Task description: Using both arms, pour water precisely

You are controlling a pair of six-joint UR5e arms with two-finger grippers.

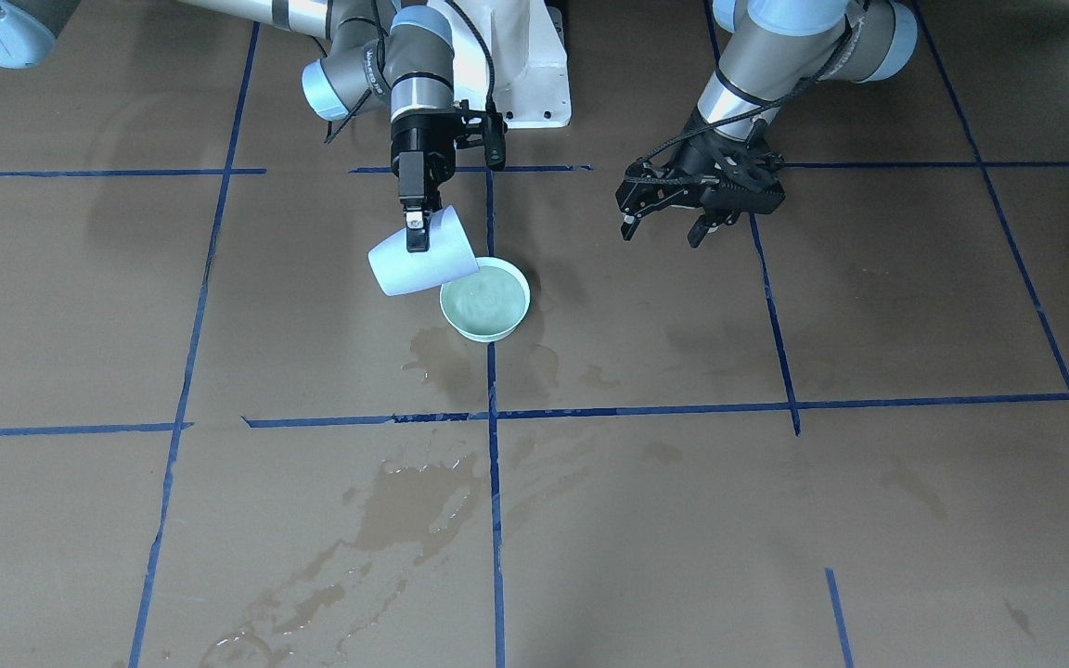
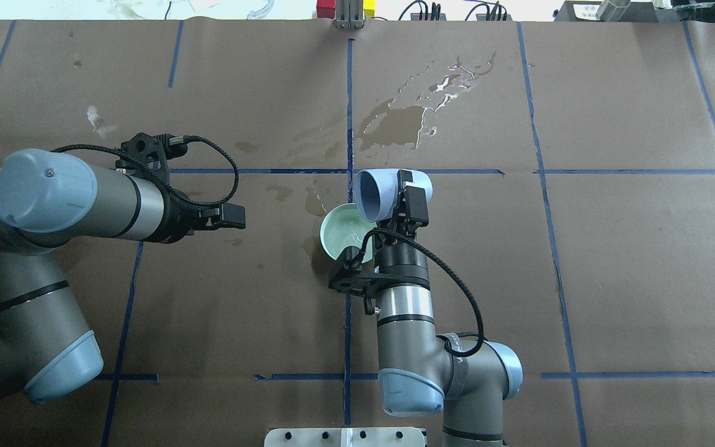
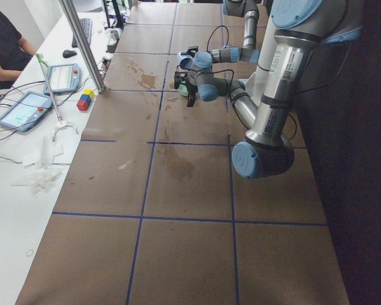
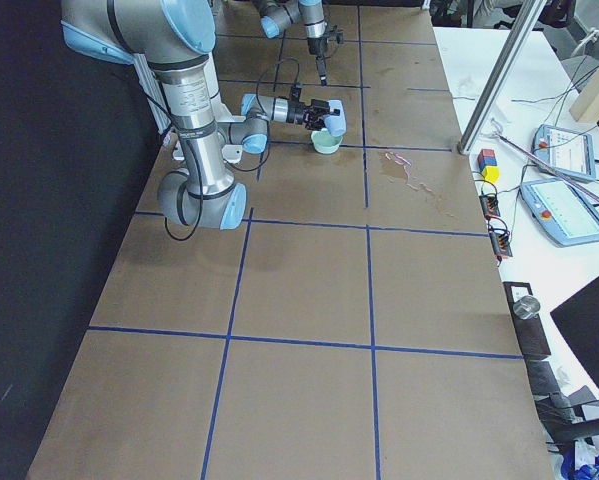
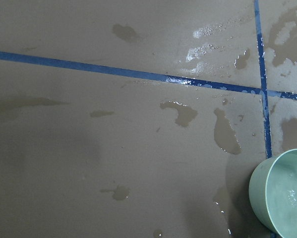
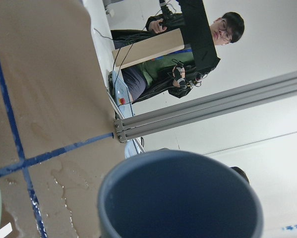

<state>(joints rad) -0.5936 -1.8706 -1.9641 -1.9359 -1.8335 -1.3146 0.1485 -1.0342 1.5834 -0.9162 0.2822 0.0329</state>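
My right gripper point(image 1: 416, 234) is closed around the sides of a pale blue cup point(image 1: 423, 255), which is tipped on its side over the edge of a mint-green bowl point(image 1: 460, 320). Clear water point(image 1: 488, 295) fills the bowl and ripples. In the overhead view the cup point(image 2: 376, 192) has its mouth towards the bowl point(image 2: 340, 231). In the right wrist view the cup's inside point(image 6: 180, 198) looks empty. My left gripper point(image 1: 663, 232) is open and empty, hovering apart from the bowl. The left wrist view shows the bowl point(image 5: 267, 178) at its lower right corner.
Dark wet stains point(image 1: 423, 506) spread over the brown paper, and blue tape lines point(image 1: 494, 445) grid it. The white pedestal point(image 1: 525, 74) stands behind the bowl. A metal post point(image 3: 82, 44), coloured blocks point(image 3: 84, 100) and tablets point(image 3: 25, 109) are on the operators' side.
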